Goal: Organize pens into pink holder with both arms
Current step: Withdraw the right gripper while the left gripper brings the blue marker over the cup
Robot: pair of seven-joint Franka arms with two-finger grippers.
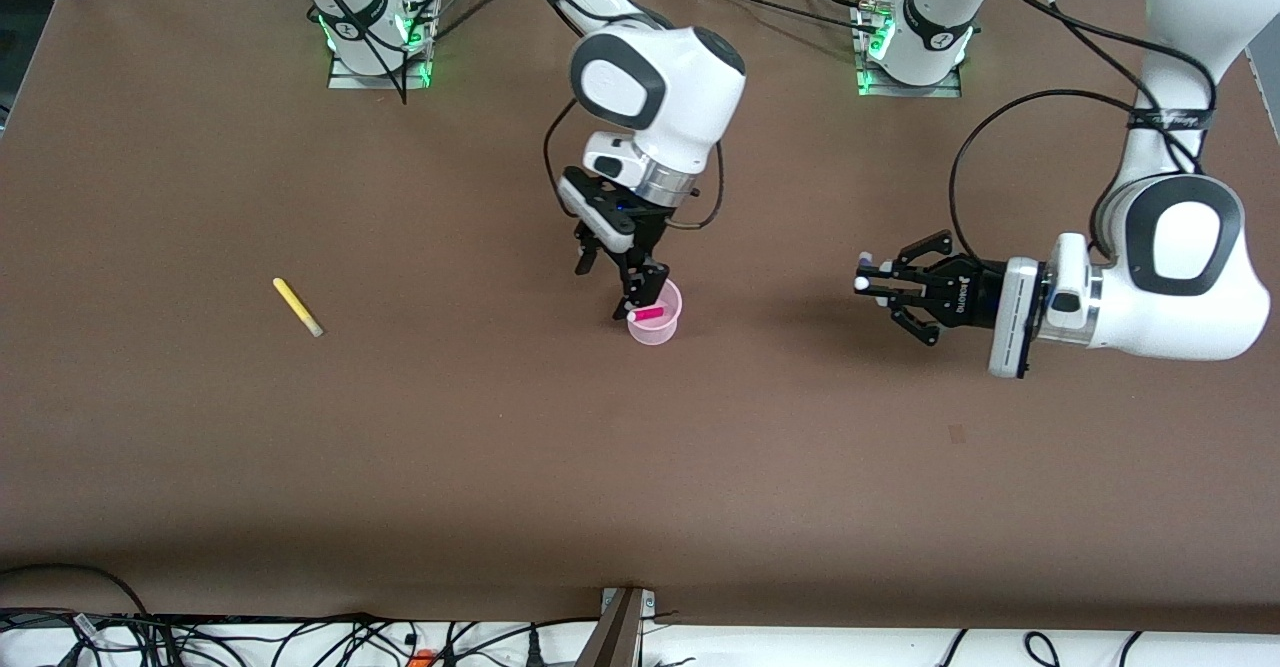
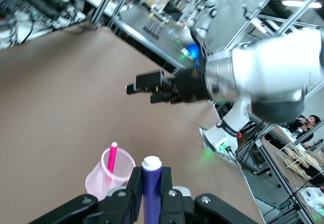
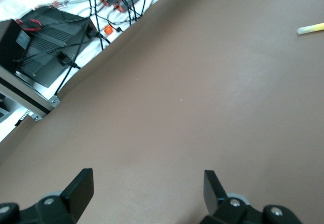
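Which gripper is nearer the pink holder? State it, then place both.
Right. The right gripper, fingers open, hangs high over the table and in the front view overlaps the pink holder, which holds the magenta pen. The left gripper, shut on the purple pen, sits well off toward the left arm's end.

text: "ROBOTIQ" | on: left gripper [image 1: 868, 285] body, white lettering

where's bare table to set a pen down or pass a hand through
Bare table runs along the whole front strip, nearer the camera than the yellow pen and the pink holder, and between those two. It is crowded at the holder: the right hand hangs open, high up, and overlaps it in the front view, magenta pen inside. The left hand, shut on the purple pen, is well off to the right of the holder.
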